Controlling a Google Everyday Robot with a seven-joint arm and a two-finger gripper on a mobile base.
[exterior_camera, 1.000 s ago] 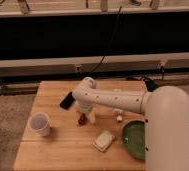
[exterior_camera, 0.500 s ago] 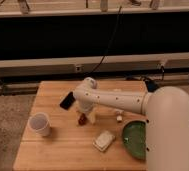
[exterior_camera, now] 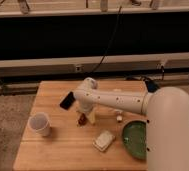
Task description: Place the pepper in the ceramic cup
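Observation:
The pepper [exterior_camera: 81, 119] is a small dark red-brown piece lying on the wooden table [exterior_camera: 63, 150], just left of centre. My gripper [exterior_camera: 86, 116] points down right over it, open, with its fingers on either side of the pepper. The gripper partly hides the pepper. The ceramic cup [exterior_camera: 40, 124], white and upright, stands on the table's left side, about a hand's width left of the pepper.
A black phone [exterior_camera: 66, 100] lies behind and left of the gripper. A green bowl [exterior_camera: 135, 139] sits at the front right, with a pale block [exterior_camera: 104, 141] left of it. My white arm [exterior_camera: 123, 101] spans the table's right half. A dark railing runs behind.

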